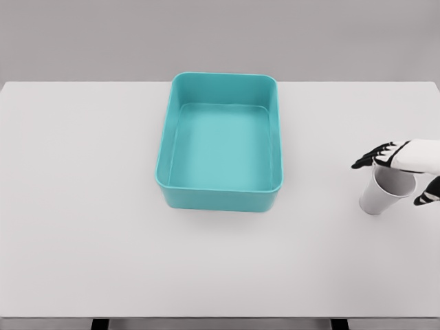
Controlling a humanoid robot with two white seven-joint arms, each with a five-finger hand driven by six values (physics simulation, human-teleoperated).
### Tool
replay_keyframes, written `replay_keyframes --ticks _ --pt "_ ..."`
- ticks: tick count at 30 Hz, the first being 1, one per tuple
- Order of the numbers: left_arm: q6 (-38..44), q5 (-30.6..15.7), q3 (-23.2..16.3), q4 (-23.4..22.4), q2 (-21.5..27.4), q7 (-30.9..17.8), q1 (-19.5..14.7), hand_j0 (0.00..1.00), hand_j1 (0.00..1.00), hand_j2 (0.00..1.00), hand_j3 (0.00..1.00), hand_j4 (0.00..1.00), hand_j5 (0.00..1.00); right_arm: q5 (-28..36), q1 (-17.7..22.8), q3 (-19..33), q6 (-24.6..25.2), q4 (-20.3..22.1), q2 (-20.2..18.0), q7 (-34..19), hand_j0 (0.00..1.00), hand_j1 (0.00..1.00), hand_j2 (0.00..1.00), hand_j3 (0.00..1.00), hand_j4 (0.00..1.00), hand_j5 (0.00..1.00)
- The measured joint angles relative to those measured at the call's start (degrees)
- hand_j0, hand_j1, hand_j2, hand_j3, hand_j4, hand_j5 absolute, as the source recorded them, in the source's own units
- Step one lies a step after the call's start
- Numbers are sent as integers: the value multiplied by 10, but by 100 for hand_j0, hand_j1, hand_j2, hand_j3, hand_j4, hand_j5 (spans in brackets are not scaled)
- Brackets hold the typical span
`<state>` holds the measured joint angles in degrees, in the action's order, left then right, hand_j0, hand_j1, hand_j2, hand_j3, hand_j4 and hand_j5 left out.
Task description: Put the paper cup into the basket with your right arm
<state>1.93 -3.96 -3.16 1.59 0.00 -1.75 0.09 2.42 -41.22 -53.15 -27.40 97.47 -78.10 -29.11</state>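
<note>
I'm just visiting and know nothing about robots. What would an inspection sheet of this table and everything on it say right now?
Surface: white table, flat, with no marks showing.
Job's things: teal basket near the middle, nothing in it; white paper cup at the right, upright, apart from the basket.
Clutter: nothing seen.
Grippers: right hand comes in from the right edge, its dark fingers spread around the cup's rim; whether it grips cannot be told. Left hand is out of view.
Cables: nothing seen.
Surroundings: plain grey wall behind; dark table legs at the bottom edge.
</note>
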Motion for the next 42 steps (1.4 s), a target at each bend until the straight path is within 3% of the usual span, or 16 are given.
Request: replay_keyframes --ticks 20,42 --pt "0 0 0 0 0 0 0 100 100 100 100 100 100 0 20 0 4 -58 33 2 100 100 100 100 100 100" --pt "0 0 0 0 0 0 0 100 100 100 100 100 100 -5 30 1 2 -68 39 -1 95 95 95 95 95 95"
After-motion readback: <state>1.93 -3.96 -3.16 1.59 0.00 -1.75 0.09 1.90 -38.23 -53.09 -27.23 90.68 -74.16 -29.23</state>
